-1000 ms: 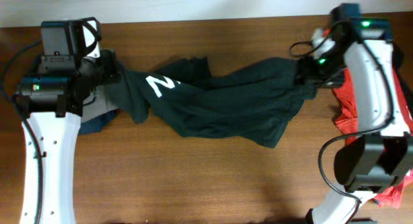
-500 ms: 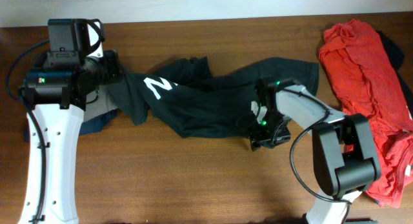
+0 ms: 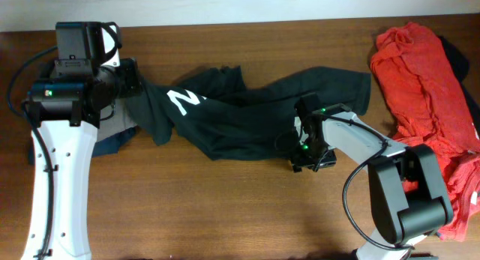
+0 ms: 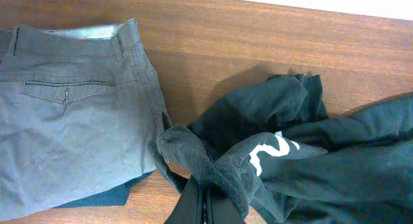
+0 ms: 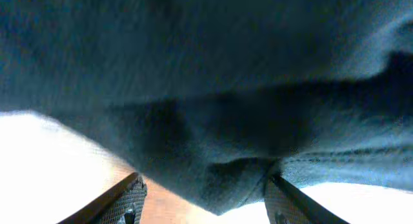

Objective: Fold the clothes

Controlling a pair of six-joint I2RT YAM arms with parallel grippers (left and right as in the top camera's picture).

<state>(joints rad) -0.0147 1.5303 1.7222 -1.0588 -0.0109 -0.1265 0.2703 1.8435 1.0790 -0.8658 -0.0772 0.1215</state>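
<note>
At the far left, near the table's back edge, the left gripper is clamped narrow on a bunched corner of the shirt. Just beside it lie grey trousers, flat, with a strip of blue cloth showing under their near edge. The dark green shirt stretches in a crumpled band from that gripper across the middle of the table. Its white print faces up, and its top folds are close to the back edge. The right gripper sits at the shirt's lower right hem. In the wrist view its fingers stand wide apart with cloth sagging into the gap between them, not pinched. At the right edge is a red heap, almost touching the shirt, with a dark piece under its far side. Bare wood runs along the whole front, between the two arms.

Count: one shirt, one pair of trousers, one blue piece. How many garments make up the red heap cannot be told.
</note>
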